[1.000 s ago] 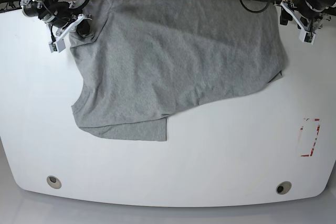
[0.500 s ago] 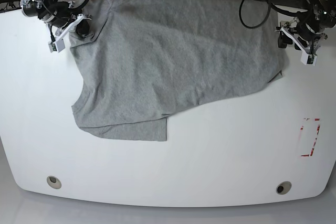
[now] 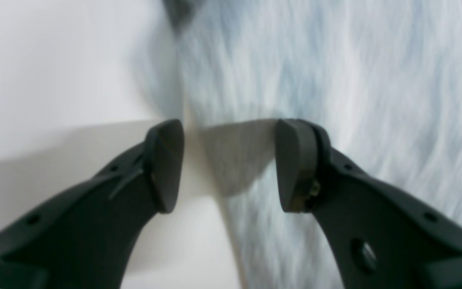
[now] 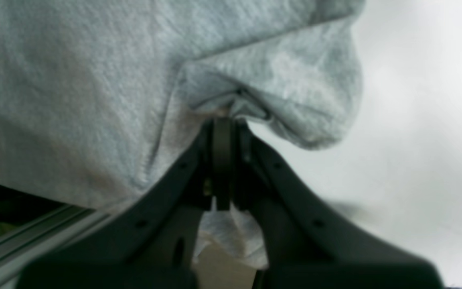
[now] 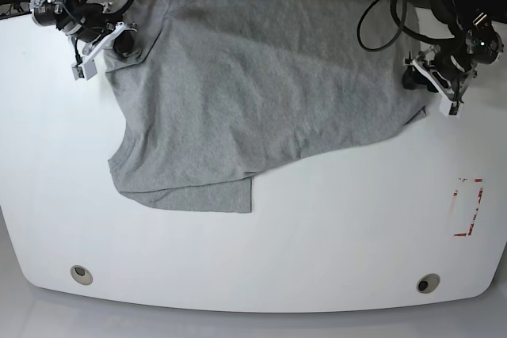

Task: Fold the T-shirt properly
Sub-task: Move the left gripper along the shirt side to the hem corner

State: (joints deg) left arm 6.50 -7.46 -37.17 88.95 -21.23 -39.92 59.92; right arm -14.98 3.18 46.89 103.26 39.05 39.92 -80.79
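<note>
Left end effector (image 5: pixel 428 85), agape, has dropped to the sideways-lying T-shirt (image 5: pixel 261 85); right (image 5: pixel 119 41) pinches it.

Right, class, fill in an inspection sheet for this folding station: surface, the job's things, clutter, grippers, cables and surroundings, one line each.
Surface: white table, with two round fittings near the front edge and a red-marked rectangle on one side.
Job's things: grey T-shirt spread crumpled over the far half of the table, lower part doubled over, no lettering showing.
Clutter: nothing seen.
Grippers: right gripper shut on a bunched fold of the shirt at a far corner; left gripper open, fingers apart over the shirt's edge on the opposite side, holding nothing.
Cables: black cables looped behind the left arm, more along the far edge.
Surroundings: blurred; metal rail beyond the table.
</note>
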